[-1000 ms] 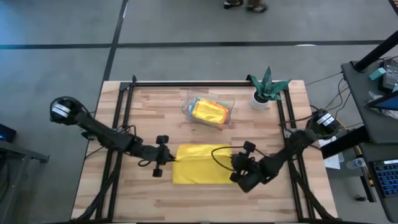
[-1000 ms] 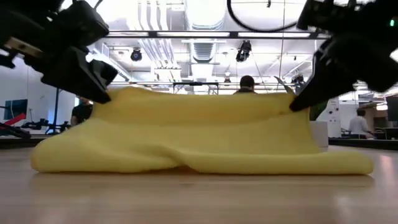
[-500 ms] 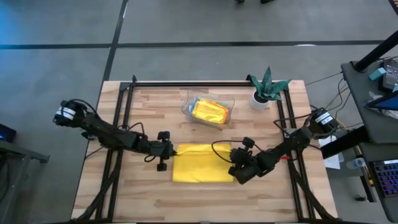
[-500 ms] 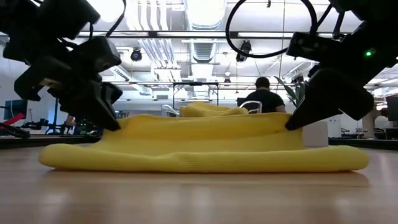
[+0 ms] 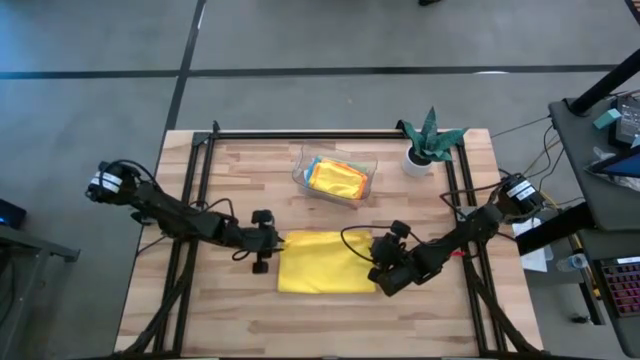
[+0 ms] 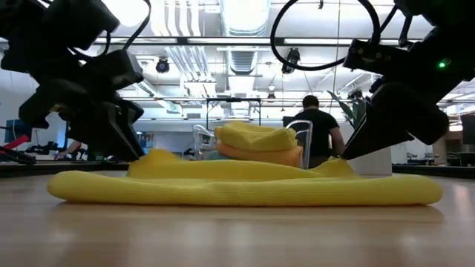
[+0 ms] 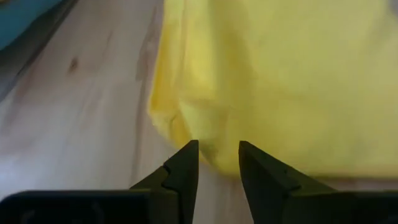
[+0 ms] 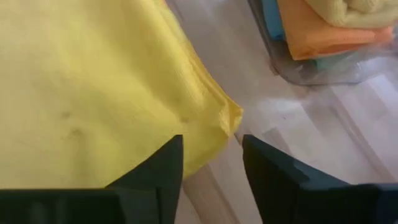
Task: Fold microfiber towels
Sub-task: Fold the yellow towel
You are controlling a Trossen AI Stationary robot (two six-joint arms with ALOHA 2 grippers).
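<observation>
Both pincers stood at the ends of the folded yellow towel (image 5: 324, 262), fingers parted and holding nothing: the left pincer (image 5: 264, 246) just off the cloth's left edge, the right pincer (image 5: 385, 268) at its right edge. In the left wrist view the left pincer's two dark fingers (image 7: 183, 174) were spread a little, with the towel's corner (image 7: 205, 134) lying just ahead of them on the wood. In the right wrist view the right pincer's fingers (image 8: 163, 168) stood wider apart, astride the towel's near corner (image 8: 214, 127). The towel lay flat on the counter (image 5: 230, 320) as a doubled rectangle, its long axis running from one pincer to the other, so each arm was about equally near its own end. Behind it, the clear tray (image 5: 300, 175) held other folded towels (image 5: 338, 178) near the potted plant (image 5: 428, 140). Any further fold would probably bring one short end over toward the other.
</observation>
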